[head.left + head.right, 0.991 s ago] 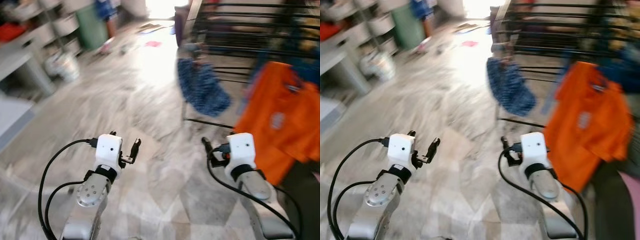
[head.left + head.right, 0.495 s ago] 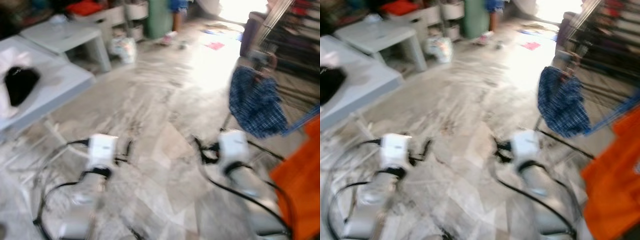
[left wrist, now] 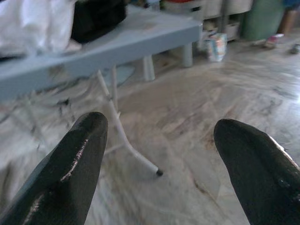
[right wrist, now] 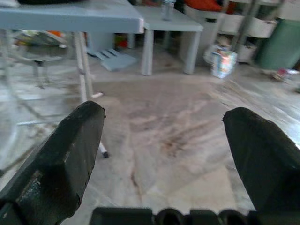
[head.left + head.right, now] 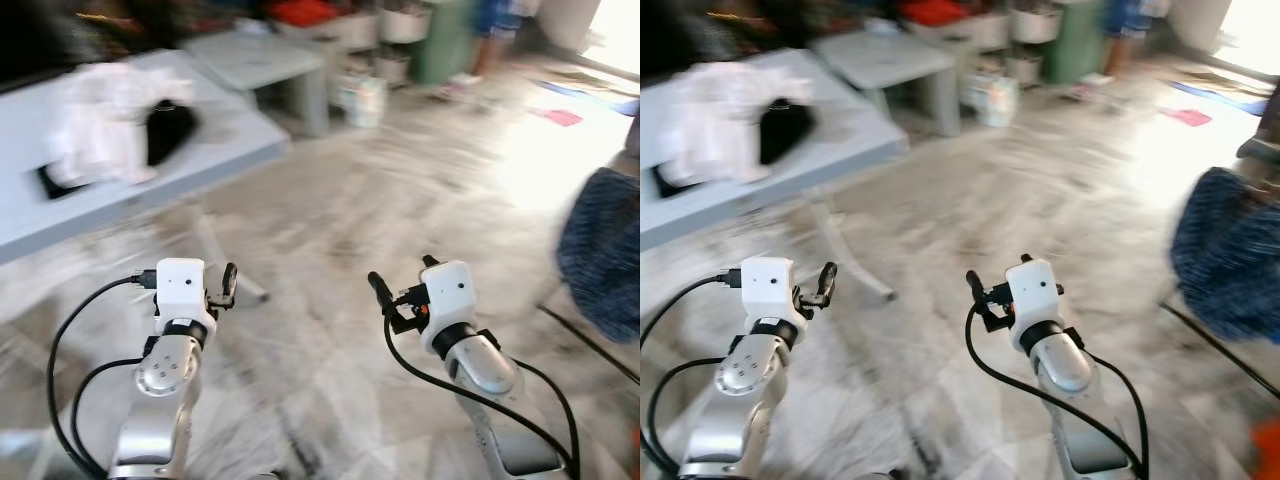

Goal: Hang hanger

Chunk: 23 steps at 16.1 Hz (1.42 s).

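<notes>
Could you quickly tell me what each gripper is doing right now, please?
Left gripper: open, holding nothing.
Right gripper: open, holding nothing.

A lived-in home utility room with a marble floor. Upper left, a grey table carries heaped laundry. Storage shelves line the top edge.

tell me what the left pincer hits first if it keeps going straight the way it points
Judging by the wrist view, probably the white folding leg of the grey table. The left pincer is open and empty, with bare marble floor in between. Depth is unclear.
</notes>
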### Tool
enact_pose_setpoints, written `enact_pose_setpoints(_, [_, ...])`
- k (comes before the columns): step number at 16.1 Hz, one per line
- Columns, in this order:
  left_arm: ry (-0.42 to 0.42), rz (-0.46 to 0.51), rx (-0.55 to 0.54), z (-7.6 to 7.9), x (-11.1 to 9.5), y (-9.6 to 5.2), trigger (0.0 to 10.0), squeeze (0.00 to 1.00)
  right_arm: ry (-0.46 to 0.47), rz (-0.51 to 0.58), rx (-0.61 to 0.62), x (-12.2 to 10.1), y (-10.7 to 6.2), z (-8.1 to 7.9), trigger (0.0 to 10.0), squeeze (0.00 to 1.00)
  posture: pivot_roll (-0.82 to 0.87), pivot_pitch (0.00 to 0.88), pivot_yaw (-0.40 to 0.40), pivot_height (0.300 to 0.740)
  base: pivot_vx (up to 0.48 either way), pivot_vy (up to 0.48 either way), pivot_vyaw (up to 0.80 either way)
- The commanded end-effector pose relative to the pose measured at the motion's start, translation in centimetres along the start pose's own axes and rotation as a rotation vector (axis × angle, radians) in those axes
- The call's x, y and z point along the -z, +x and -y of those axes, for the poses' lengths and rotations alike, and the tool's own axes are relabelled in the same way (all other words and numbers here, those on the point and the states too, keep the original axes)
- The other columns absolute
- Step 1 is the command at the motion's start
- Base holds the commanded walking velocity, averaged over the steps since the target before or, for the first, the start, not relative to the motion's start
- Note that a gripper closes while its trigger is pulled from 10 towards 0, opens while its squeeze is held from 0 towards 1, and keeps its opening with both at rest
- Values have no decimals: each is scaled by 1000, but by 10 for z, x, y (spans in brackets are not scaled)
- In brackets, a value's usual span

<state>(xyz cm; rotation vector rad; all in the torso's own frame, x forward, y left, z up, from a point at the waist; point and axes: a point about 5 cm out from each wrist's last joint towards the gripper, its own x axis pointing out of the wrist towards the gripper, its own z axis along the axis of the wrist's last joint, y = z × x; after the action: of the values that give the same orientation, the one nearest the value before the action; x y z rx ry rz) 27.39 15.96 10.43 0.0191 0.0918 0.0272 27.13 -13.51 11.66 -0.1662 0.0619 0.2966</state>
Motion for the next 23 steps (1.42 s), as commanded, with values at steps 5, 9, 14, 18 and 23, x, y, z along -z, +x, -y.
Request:
enact_pose_setpoints(5, [-19, -29, -41, -3, 2, -1, 10000, 0, -6, 0, -3, 1, 0, 2, 10000, 0, -24, 63, 19, 740, 0, 0, 800])
enact_pose_setpoints(9, [-34, -39, -64, -5, 2, -1, 10000, 0, -7, 0, -17, 1, 0, -3, 10000, 0, -30, 65, 21, 740, 0, 0, 800])
enact_pose_setpoints(14, [-74, -49, -52, -2, 2, 1, 10000, 0, 16, 6, -1, 0, 0, 0, 10000, 0, -31, 66, 23, 740, 0, 0, 480])
enact_pose_setpoints(18, [-69, -59, -47, -2, 3, 2, 10000, 0, 28, 15, 5, -1, 1, 0, 10000, 0, -31, 64, 28, 740, 0, 135, 0])
enact_pose_setpoints(23, [-70, -68, -45, -2, 4, 2, 10000, 0, 33, 16, 10, 0, 1, 0, 10000, 0, -32, 65, 28, 740, 0, 399, 0])
